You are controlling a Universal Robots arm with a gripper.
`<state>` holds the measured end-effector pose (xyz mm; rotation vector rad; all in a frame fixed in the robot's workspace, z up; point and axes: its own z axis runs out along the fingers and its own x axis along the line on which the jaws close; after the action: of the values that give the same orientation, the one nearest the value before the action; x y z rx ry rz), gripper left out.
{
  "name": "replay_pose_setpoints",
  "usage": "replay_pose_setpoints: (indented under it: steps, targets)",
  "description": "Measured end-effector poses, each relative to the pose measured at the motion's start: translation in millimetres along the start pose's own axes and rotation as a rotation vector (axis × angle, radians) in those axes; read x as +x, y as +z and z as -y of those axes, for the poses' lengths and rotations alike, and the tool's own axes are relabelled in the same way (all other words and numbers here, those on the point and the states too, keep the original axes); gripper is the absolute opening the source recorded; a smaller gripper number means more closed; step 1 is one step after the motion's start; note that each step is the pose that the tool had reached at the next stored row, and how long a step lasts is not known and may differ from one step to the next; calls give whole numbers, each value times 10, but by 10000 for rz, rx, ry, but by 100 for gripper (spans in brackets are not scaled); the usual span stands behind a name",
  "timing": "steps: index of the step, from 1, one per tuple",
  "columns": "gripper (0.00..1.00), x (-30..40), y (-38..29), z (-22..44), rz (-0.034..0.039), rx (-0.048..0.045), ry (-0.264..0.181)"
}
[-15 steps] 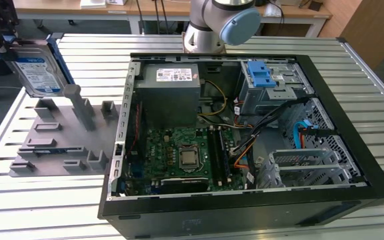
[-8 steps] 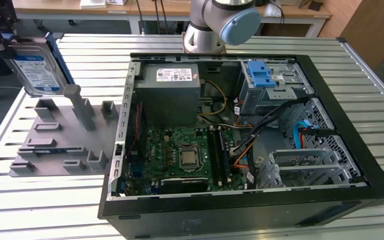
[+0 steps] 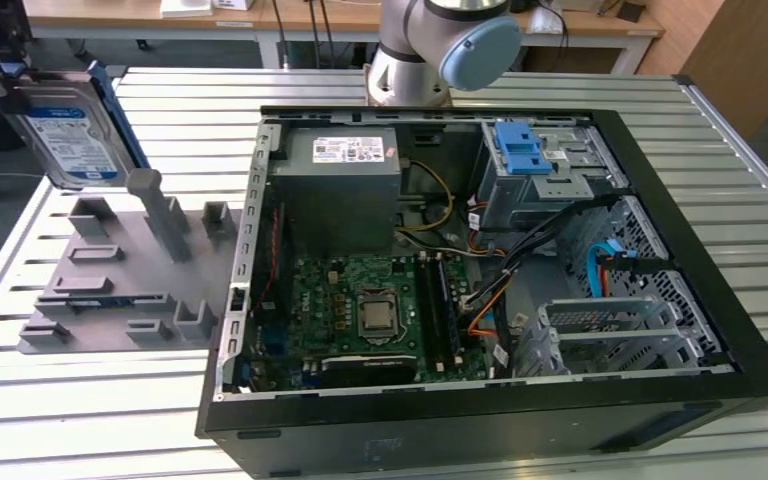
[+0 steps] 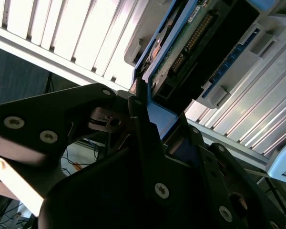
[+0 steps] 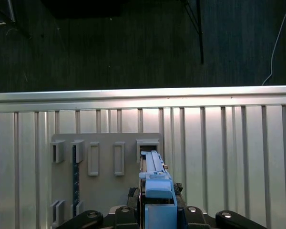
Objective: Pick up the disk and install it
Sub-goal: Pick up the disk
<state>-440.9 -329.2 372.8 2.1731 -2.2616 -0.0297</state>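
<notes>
Clamping the disk (image 4: 181, 45) by the edge of its bright blue carrier frame, the gripper (image 4: 148, 112) has its jaws drawn in tight on the plastic, with no gap that we can make out in the second wrist view. We see the disk held upright at ten o'clock in the exterior view, its white-and-blue label facing the camera, raised over the far end of the grey fixture block (image 3: 124, 270). That block lies on the slatted metal table (image 3: 91, 420), at nine o'clock from the open computer case (image 3: 491, 410). Inside the case we find the grey power-supply box (image 3: 344, 190) near twelve o'clock, the green motherboard (image 3: 357, 300) toward six, and the silver cage with its blue latch (image 3: 524, 150) at one o'clock.
</notes>
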Motion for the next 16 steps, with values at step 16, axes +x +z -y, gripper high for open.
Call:
replay_pose_setpoints:
  steps: [16]
  targets:
    - [36,0,-32,-1,0,0,1]
